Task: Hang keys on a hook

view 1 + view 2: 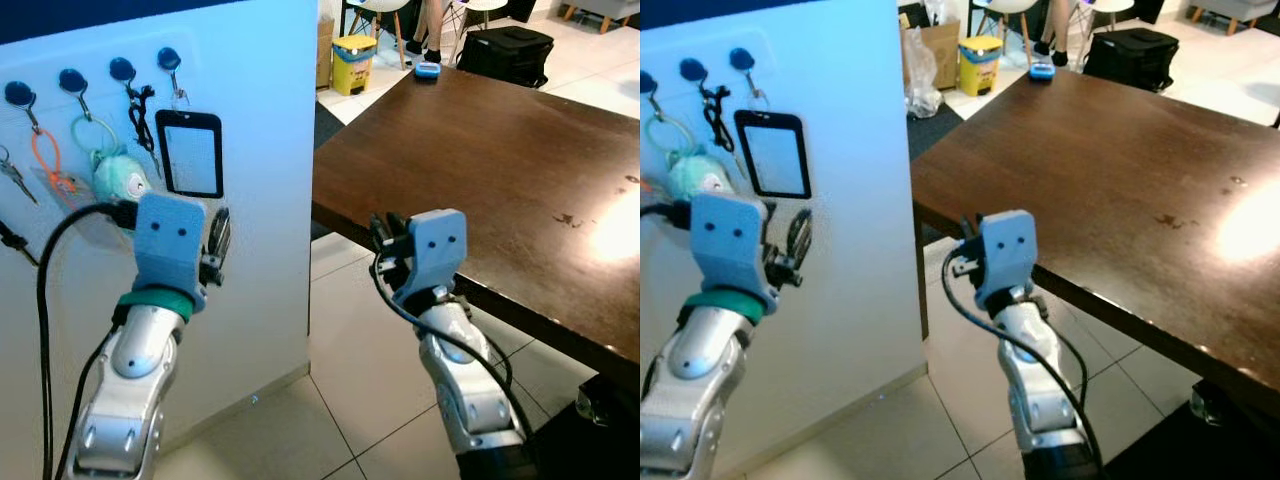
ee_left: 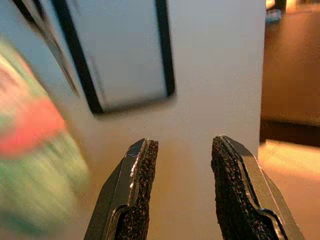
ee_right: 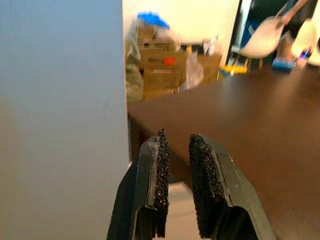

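Several blue hooks (image 1: 122, 70) run along the top of a white wall panel (image 1: 260, 120). From them hang a key (image 1: 14, 178), an orange loop (image 1: 45, 160), a teal plush (image 1: 120, 180) and a black-framed card holder (image 1: 190, 152). My left gripper (image 1: 218, 240) is raised just below the card holder (image 2: 120, 50), close to the panel, open and empty. Its black fingers (image 2: 137, 190) stand well apart. My right gripper (image 1: 385, 240) hovers at the near corner of the brown table (image 1: 500, 160), open by a narrow gap (image 3: 177, 137), holding nothing.
The panel's right edge meets the table corner. A small blue object (image 1: 428, 70) lies at the table's far end. Beyond it are a yellow bin (image 1: 353, 62), a black bag (image 1: 505, 50), chair legs and a person's feet (image 1: 425, 48). Tiled floor lies below.
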### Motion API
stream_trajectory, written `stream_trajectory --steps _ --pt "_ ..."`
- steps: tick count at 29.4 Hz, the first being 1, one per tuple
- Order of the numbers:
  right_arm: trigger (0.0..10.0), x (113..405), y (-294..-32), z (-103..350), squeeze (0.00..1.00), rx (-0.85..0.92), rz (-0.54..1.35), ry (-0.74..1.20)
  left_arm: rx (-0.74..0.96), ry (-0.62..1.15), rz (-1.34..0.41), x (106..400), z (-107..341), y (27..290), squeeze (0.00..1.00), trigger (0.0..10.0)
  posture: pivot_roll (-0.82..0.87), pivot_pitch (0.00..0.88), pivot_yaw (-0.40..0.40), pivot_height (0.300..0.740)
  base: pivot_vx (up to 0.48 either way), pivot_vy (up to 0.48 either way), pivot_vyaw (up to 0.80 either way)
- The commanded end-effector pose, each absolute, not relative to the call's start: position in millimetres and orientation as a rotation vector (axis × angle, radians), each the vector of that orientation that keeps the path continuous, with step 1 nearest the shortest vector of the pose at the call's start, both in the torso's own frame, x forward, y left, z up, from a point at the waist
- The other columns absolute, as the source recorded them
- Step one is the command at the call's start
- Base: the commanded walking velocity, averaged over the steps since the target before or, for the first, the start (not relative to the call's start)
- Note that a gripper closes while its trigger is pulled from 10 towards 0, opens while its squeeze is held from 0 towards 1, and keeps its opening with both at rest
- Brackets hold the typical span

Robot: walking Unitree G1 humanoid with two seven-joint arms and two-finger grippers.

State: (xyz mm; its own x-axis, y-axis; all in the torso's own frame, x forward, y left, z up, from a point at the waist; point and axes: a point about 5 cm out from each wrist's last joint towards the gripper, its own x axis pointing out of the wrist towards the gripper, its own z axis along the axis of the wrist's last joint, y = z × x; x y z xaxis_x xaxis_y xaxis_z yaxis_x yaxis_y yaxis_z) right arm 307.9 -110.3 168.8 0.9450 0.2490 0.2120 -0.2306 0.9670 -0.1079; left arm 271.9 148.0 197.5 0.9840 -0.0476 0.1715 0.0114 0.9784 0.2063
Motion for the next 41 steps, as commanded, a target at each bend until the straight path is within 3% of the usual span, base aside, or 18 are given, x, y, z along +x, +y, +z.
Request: stream_trajectory --steps 1,20,41 --pt "10.0 306 -107 164 0.00 -0.071 0.261 -0.201 0.215 -0.148 -0.051 271 189 145 0.00 10.0 -0.11 0.088 0.118 0.740 0.000 0.000 0.00" --pt "10.0 299 -107 154 0.00 -0.093 0.266 -0.212 0.240 -0.093 0.035 276 167 148 0.00 10.0 -0.13 0.059 0.116 0.740 0.000 0.000 0.00" --pt "10.0 310 -124 161 0.00 -0.137 0.206 -0.245 0.254 -0.111 0.047 277 168 149 0.00 10.0 -0.12 0.053 0.121 0.740 -0.322 0.000 0.00"
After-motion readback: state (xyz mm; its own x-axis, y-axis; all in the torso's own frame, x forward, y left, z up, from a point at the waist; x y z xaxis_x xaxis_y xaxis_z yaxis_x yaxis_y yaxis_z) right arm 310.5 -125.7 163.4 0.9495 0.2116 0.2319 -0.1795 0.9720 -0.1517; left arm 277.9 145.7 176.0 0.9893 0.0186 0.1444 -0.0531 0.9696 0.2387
